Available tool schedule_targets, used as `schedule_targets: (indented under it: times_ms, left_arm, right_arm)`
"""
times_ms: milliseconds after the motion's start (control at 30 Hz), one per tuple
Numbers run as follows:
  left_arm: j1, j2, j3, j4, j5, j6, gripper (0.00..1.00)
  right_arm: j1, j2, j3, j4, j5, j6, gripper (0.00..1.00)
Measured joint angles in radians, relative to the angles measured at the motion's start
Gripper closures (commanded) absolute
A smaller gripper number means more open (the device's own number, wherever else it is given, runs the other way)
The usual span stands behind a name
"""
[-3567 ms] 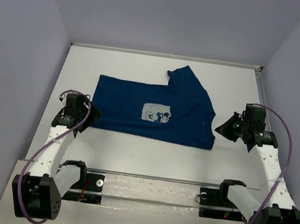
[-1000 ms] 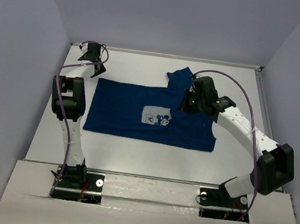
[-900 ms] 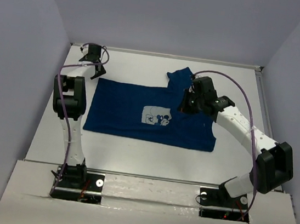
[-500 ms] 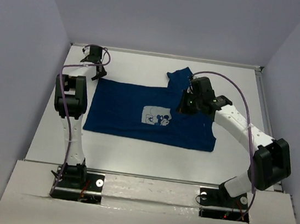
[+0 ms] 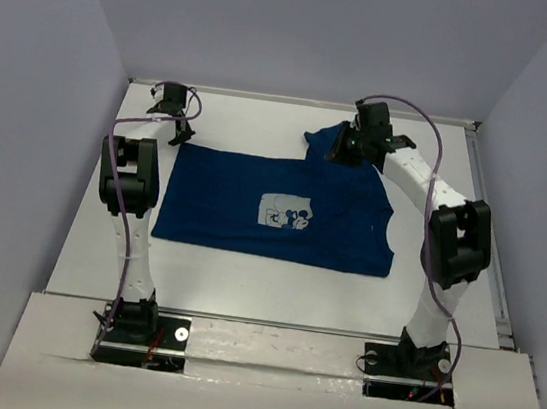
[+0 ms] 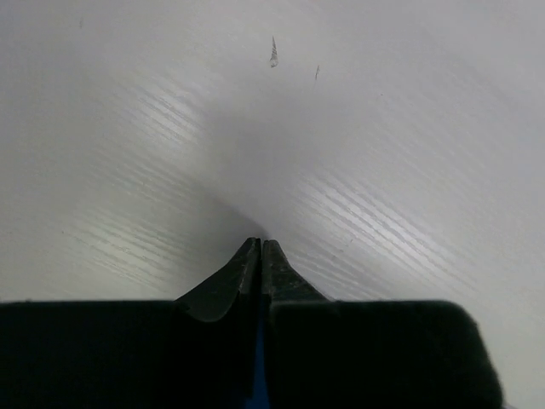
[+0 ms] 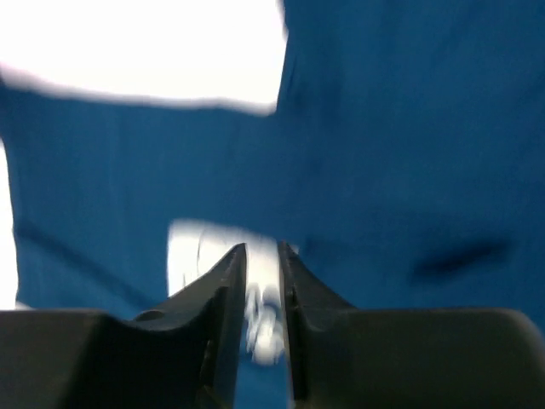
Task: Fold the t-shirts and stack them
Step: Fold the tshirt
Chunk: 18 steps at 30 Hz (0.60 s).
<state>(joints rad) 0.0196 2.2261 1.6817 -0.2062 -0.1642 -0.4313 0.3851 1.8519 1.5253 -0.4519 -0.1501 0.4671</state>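
Note:
The dark navy t-shirt (image 5: 234,199) lies spread flat on the white table (image 5: 263,284), its pale square print (image 5: 286,209) facing up. My left gripper (image 5: 173,126) is at the shirt's far left corner. In the left wrist view it (image 6: 259,243) is shut, with a thin strip of blue cloth (image 6: 258,375) between the jaws and bare table beyond the tips. My right gripper (image 5: 343,151) hovers over the far sleeve. In the blurred right wrist view it (image 7: 262,247) is narrowly open above the t-shirt (image 7: 409,128), with the print (image 7: 192,247) showing behind its tips and nothing held.
Pale walls close in the table on the left, right and far sides. A raised strip (image 5: 268,323) runs along the near edge by both arm bases. Bare table (image 6: 341,128) lies around the shirt.
My left gripper's jaws have shut at the shirt's far left corner. My right arm has swung from the shirt's shoulder area to the far sleeve, and its jaws have parted.

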Motion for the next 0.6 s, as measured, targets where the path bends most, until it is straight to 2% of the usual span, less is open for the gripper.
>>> schedule_targets:
  times_ms: [200, 367, 500, 600]
  left_arm:
    - [0.000, 0.000, 0.000, -0.001, 0.003, -0.003, 1.00]
    - [0.000, 0.000, 0.000, -0.004, 0.003, -0.003, 1.00]
    - [0.000, 0.000, -0.005, -0.001, 0.005, -0.003, 1.00]
    - [0.000, 0.000, -0.005, -0.001, 0.005, -0.003, 1.00]
  right_arm:
    - [-0.113, 0.283, 0.322, 0.053, 0.024, 0.000, 0.59]
    - [-0.177, 0.592, 0.700, 0.060, 0.064, 0.001, 0.48]
    - [-0.206, 0.813, 0.963, 0.062, 0.083, 0.021, 0.45]
    - [-0.215, 0.907, 1.038, 0.082, 0.082, 0.053, 0.45]
